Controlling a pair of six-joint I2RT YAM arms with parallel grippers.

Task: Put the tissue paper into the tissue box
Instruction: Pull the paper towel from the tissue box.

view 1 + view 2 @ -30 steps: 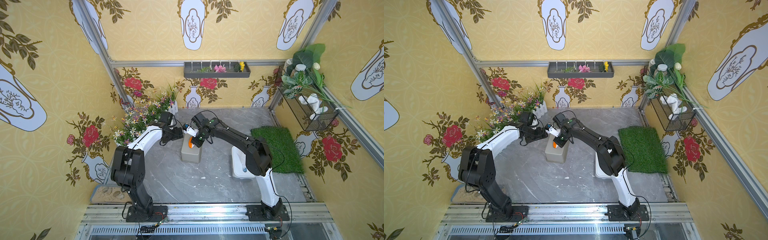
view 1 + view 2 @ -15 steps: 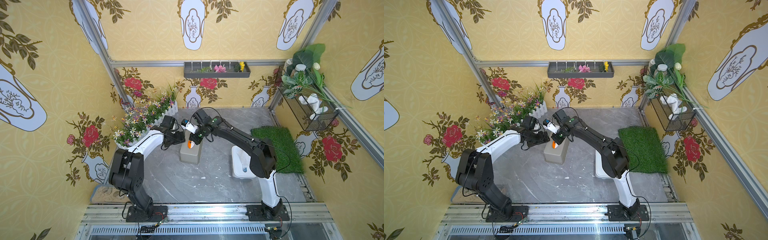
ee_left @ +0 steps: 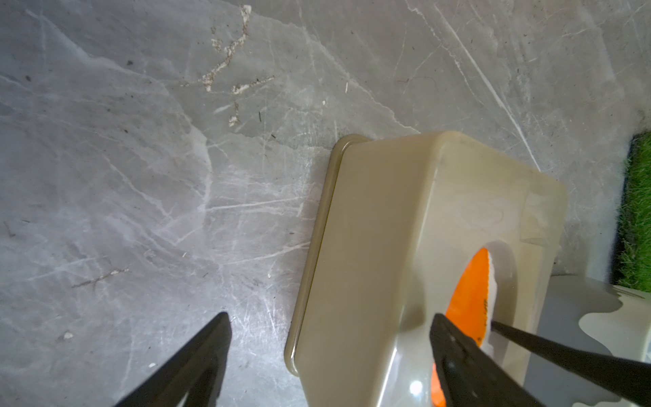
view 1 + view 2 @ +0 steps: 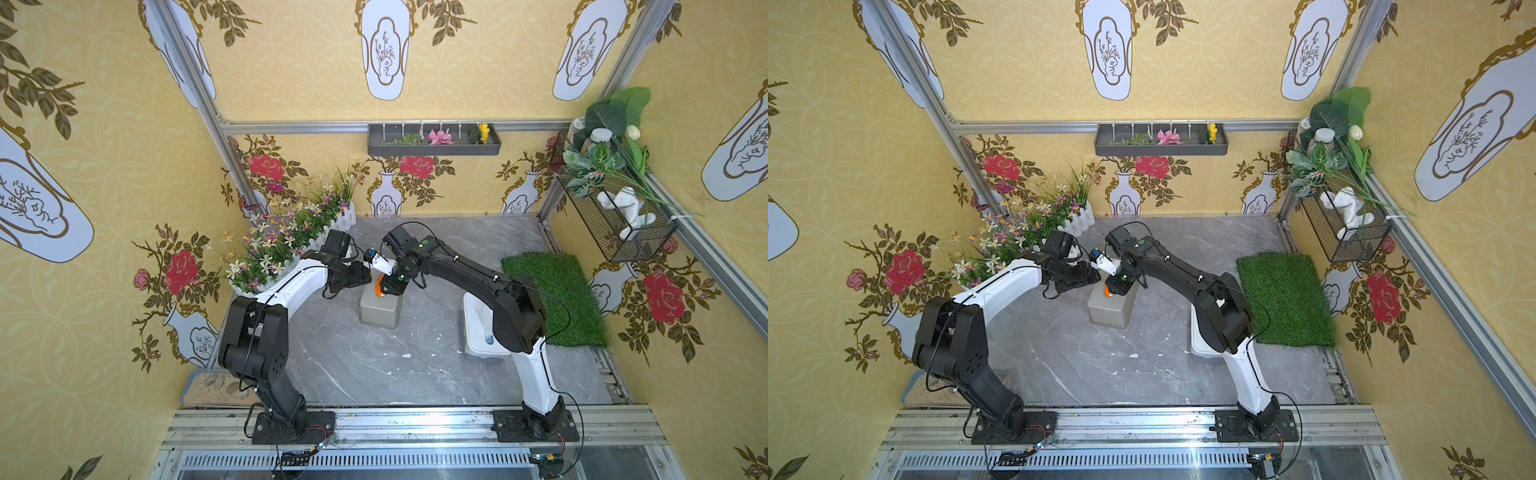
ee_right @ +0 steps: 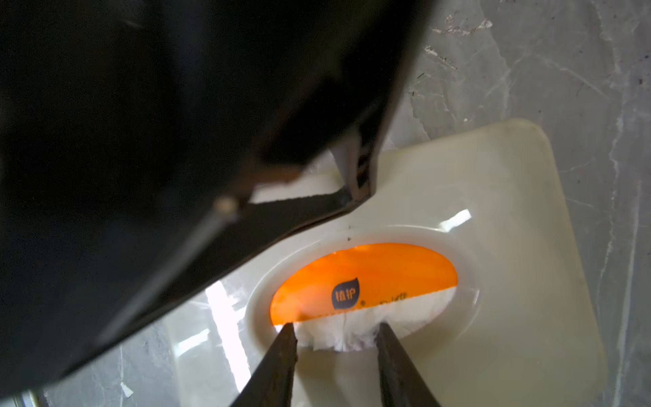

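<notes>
Grey stone floor [image 4: 365, 370] with white veins lies at the bottom of a little room with yellow flower walls [image 4: 291, 62]. Near the middle of it stands the tissue box [image 4: 380, 309]. It is tan plastic with round corners and an egg-shaped hole on top. The tissue paper [image 5: 355, 333] is down in that hole. It is a soft white tuft with a ragged edge, right next to a shiny orange wrapper [image 5: 363, 278] with a small dark badge. The right gripper [image 5: 336, 329] points into the hole, its two thin fingers a little way apart, one on each side of the white tuft. The left gripper [image 3: 330, 316] is spread wide and holds nothing. One of its fingers hangs over the box top, the other over the stone floor beside the box.
</notes>
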